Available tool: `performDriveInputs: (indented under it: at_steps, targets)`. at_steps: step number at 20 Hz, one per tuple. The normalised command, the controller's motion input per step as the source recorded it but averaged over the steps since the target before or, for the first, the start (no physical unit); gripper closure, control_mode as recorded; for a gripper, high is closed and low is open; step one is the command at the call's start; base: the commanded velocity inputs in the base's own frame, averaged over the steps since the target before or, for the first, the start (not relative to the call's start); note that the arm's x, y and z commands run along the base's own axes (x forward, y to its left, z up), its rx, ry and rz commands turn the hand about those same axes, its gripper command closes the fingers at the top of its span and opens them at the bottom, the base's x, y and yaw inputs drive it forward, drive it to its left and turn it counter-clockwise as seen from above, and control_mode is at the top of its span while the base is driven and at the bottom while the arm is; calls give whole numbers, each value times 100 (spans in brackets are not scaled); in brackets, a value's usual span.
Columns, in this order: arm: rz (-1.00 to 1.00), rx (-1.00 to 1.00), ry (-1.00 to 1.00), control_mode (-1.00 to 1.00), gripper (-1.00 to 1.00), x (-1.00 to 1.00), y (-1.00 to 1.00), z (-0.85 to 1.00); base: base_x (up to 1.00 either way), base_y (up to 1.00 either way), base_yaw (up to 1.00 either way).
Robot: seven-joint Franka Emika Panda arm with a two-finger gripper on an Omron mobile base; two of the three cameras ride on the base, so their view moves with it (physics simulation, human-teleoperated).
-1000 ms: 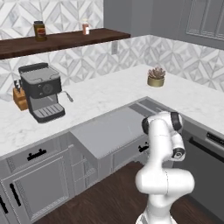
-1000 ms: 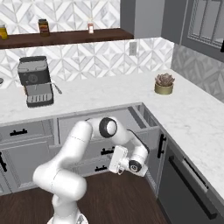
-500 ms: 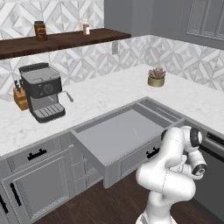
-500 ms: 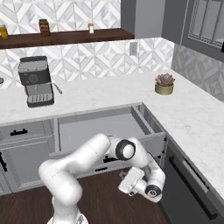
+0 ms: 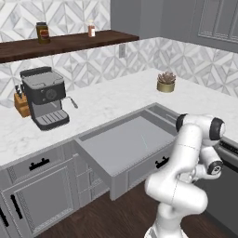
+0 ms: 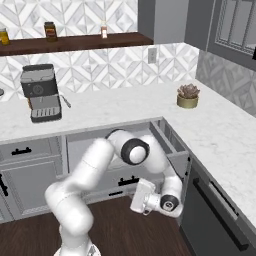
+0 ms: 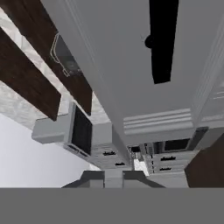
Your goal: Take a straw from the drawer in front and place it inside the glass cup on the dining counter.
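Drawer (image 5: pixel 125 144) is pulled right out, prob so the arm can reach in from above. Straw (image 5: pixel 142 140) lies flat on the drawer floor, thin pale line near the middle, untouched. Gripper (image 6: pixel 141 196) hangs low in front of the drawer front, jaws shut w/ nothing in them, just below the handle (image 5: pixel 161 162). Next it needs to lift & come over the straw imo.

The drawer (image 5: pixel 125 144) stands pulled out, a thin straw (image 5: pixel 143 141) lying inside
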Motion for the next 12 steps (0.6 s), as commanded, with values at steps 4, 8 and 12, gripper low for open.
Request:
performDriveInputs:
  at_steps: [4,8,12]
  targets:
    - [0,-27,-31,-100,-100,-84,19,100,0,0,0]
    - [0,-27,-27,-100,-100,-67,16,100,0,0,0]
    - [0,-33,-17,-100,-100,-47,23,100,0,0,0]
